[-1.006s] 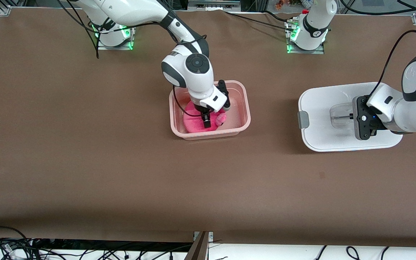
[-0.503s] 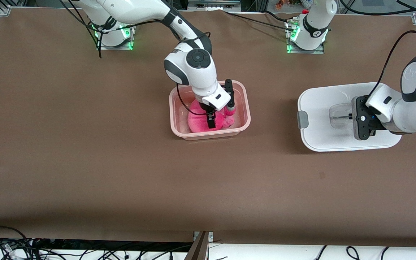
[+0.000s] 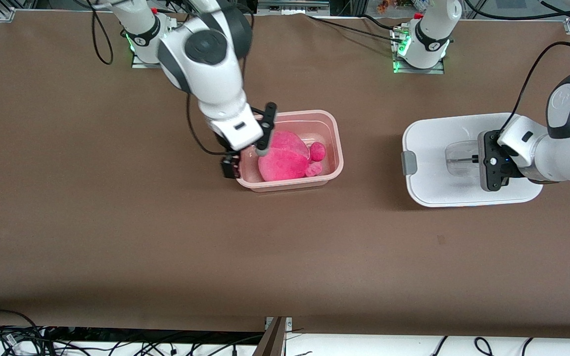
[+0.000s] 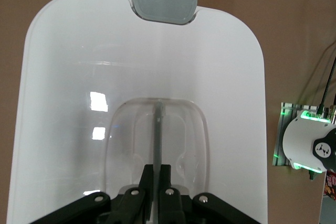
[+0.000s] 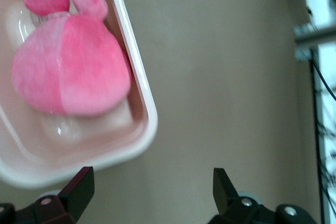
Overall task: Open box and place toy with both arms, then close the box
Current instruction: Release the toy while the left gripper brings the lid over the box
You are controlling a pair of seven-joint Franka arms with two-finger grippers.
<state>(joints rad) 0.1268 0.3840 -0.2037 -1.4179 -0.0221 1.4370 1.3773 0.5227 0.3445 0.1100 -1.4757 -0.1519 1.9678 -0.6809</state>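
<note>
Toy (image 3: 285, 158) lies in the open tub (image 3: 332, 148), filling the end twd the right arm's base; its two small pink nubs point twd the lid. Tub sits mid-desk w/ long axis running between the two arms' ends of the desk.

Lid (image 3: 433, 148) is apart from the tub, twd the left arm's end, at about 3 o'clock from it in the front view, long axis parallel to the tub's, one grey clip (image 3: 408, 163) facing the tub. So closing means carrying the lid across at 9 o'clock and dropping it square on the rim; left arm is the one placed for that.

Left gripper (image 4: 156, 174): jaws pressed together on the thin bar of the clear handle (image 4: 157, 129) in the lid's centre.

Right gripper (image 3: 248, 158): jaws spread wide, holding nothing, over the tub's end wall and the desk (image 3: 117, 222) just beside it, clear of the toy.
</note>
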